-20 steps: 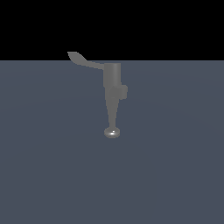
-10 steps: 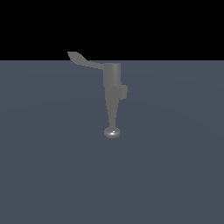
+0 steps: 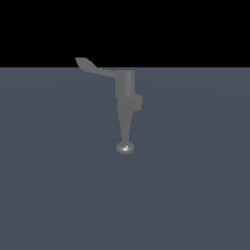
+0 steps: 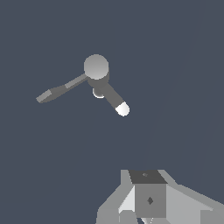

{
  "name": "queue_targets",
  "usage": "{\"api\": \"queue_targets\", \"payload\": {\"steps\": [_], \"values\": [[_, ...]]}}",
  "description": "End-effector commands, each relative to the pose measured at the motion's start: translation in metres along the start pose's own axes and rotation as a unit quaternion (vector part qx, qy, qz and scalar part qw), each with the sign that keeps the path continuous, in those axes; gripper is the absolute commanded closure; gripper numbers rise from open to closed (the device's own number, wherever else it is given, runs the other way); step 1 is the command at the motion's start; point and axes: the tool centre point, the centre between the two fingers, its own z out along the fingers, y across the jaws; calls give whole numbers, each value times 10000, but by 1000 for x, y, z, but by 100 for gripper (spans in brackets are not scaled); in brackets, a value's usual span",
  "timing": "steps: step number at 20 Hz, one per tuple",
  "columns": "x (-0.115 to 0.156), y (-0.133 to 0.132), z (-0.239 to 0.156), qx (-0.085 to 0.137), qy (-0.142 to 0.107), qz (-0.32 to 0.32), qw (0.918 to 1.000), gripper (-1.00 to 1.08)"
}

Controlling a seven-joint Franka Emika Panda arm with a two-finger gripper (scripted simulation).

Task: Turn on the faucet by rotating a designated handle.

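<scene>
The grey faucet (image 3: 125, 93) stands on the flat grey-blue floor, its body tapering down to a shiny rounded foot (image 3: 125, 147). Its thin curved handle (image 3: 93, 67) projects from the body top toward the exterior view's left. No arm shows in the exterior view. From above, the wrist view shows the faucet (image 4: 96, 67), the handle (image 4: 57, 92) with its paddle end, and the bright spout tip (image 4: 123, 109). Only part of my gripper (image 4: 148, 176) appears at the picture's edge, well apart from the faucet and touching nothing. Whether its fingers are apart or together does not show.
A short side stub (image 3: 138, 102) sticks out of the faucet body toward the exterior view's right. Plain grey-blue floor (image 3: 195, 195) lies all around the faucet, under a black background.
</scene>
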Motion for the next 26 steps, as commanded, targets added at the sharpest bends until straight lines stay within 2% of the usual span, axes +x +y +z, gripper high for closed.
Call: {"api": "queue_targets", "payload": {"steps": [1, 7, 13, 20, 26], "values": [[9, -9, 6, -13, 15, 278, 9996, 108], [29, -30, 21, -26, 42, 921, 9957, 108], [47, -51, 38, -12, 57, 1553, 9879, 108], [67, -77, 60, 33, 51, 2278, 9737, 108], [81, -99, 80, 93, 21, 2890, 9573, 108]]}}
